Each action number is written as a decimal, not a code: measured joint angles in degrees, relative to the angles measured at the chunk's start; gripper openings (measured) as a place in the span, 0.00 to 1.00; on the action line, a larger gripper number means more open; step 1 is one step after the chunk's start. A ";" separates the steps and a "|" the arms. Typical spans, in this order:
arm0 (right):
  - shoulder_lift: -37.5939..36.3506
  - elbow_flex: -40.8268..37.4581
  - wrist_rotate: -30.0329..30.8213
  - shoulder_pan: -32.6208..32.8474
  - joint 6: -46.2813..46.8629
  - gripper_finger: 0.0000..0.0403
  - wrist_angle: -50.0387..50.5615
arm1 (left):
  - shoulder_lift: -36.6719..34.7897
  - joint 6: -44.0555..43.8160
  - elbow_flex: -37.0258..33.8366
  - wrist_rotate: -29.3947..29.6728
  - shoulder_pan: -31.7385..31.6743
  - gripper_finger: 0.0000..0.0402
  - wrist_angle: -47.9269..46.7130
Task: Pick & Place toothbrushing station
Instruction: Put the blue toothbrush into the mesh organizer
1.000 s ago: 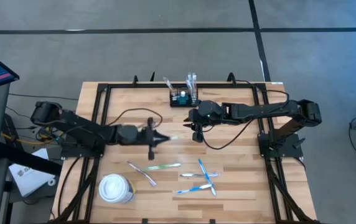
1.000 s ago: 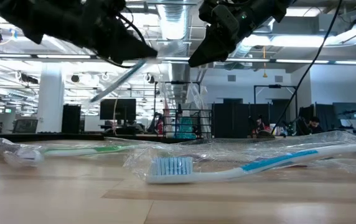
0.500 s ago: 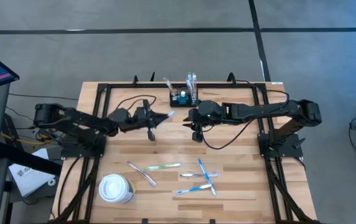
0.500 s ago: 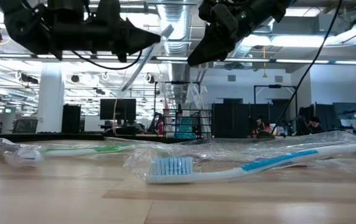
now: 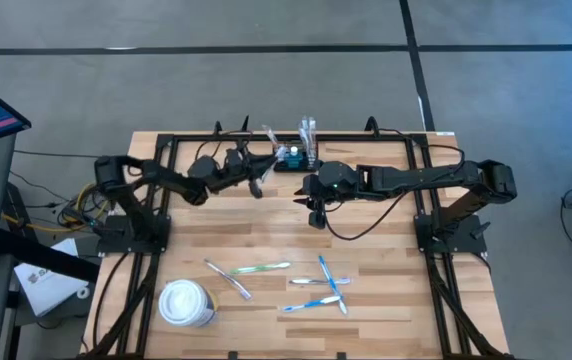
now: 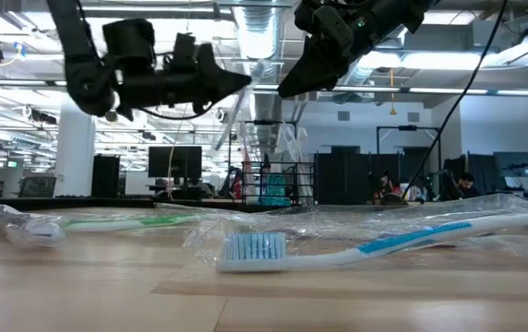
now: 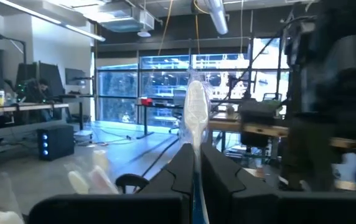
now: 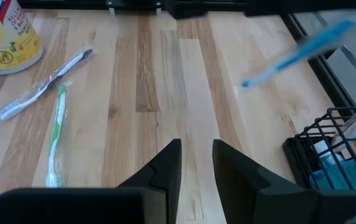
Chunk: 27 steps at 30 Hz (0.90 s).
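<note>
The toothbrushing station (image 5: pixel 294 157), a black wire box, stands at the table's far edge with wrapped brushes sticking up out of it; it also shows in the right wrist view (image 8: pixel 333 149). Just left of it my left gripper (image 5: pixel 264 168) is shut on a wrapped blue-and-white toothbrush (image 7: pixel 195 115), high above the table (image 6: pixel 241 81). My right gripper (image 5: pixel 316 212) hangs open over the table's middle, nothing between its fingers (image 8: pixel 196 152). My left gripper pinches the wrapped toothbrush between its two fingers (image 7: pixel 184 168), which lie along the brush. The pale end (image 7: pixel 195 106) sticks out past the fingertips and slants slightly upward. The brush is lifted clear of the table, and its blue part (image 8: pixel 302 50) shows in mid-air beside the station.
On the near half of the table lie a green toothbrush (image 5: pixel 263 268), a purple-and-white one, a pale one (image 5: pixel 228 278) and two blue ones (image 5: pixel 328 282), all wrapped. A white lidded cup (image 5: pixel 186 303) stands at the near left. A black frame (image 5: pixel 166 150) borders the table.
My left gripper has swung from the table's middle left toward the far edge and the station, tipping its fingers up, with the toothbrush still in its hold and clear of the table.
</note>
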<state>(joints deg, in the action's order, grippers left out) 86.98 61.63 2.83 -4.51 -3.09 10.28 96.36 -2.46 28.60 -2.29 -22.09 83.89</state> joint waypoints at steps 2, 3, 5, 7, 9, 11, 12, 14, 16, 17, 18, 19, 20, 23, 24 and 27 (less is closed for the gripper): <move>0.00 0.00 0.00 0.00 -0.44 0.20 0.07 | 1.64 -0.01 1.79 -1.31 -1.17 0.01 0.15; 0.00 0.00 0.00 0.00 -0.94 0.20 0.19 | 2.25 0.00 2.51 -1.84 -1.66 0.01 0.42; 0.00 0.00 0.02 -0.02 -1.84 0.20 0.20 | 2.93 0.00 3.55 -2.60 -2.90 0.01 0.93; 0.00 0.00 0.02 -0.16 -2.09 0.20 0.19 | 2.99 0.00 4.54 -2.66 -4.03 0.01 1.30; 0.00 0.00 0.00 -0.49 -3.37 0.20 0.20 | 2.99 0.01 5.52 -2.63 -5.01 0.01 1.58; 0.00 0.00 0.02 -0.72 -4.68 0.20 0.15 | 2.99 0.02 6.52 -2.62 -5.88 0.01 1.58; 0.00 0.00 0.04 -0.96 -5.15 0.20 0.14 | 2.99 0.02 7.12 -2.62 -6.24 0.01 1.61; 0.00 0.00 0.06 -1.34 -6.20 0.20 -0.02 | 3.02 0.09 8.08 -2.59 -6.79 0.01 1.63; 0.00 0.00 0.07 -1.92 -6.73 0.20 -0.04 | 3.81 0.54 9.09 -2.55 -6.99 0.01 2.00; 0.00 0.00 0.06 -2.26 -7.27 0.20 -0.04 | 4.38 0.59 9.46 -2.58 -7.15 0.01 1.98; 0.00 0.00 0.07 -2.60 -7.82 0.20 -0.04 | 5.36 0.62 10.13 -2.61 -7.43 0.01 2.18; 0.00 0.00 0.11 -3.03 -8.49 0.20 -0.06 | 6.58 0.55 11.02 -2.62 -7.61 0.01 2.64; 0.00 0.00 0.13 -3.43 -8.94 0.20 -0.05 | 7.68 0.34 11.60 -2.66 -7.80 0.01 3.08; 0.00 0.00 0.17 -4.81 -9.11 0.20 -0.07 | 11.81 -1.14 14.32 -2.79 -8.55 0.01 5.22; 0.00 0.00 0.17 -5.21 -9.11 0.20 -0.06 | 12.79 -1.47 15.02 -3.47 -8.89 0.01 5.94; 0.00 0.00 0.17 -6.40 -9.11 0.20 -0.04 | 14.56 -1.94 17.02 -4.18 -9.54 0.01 6.04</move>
<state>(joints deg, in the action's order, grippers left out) 86.98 61.63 3.01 -10.91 -12.20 10.24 110.92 -4.40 45.62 -6.46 -31.64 89.93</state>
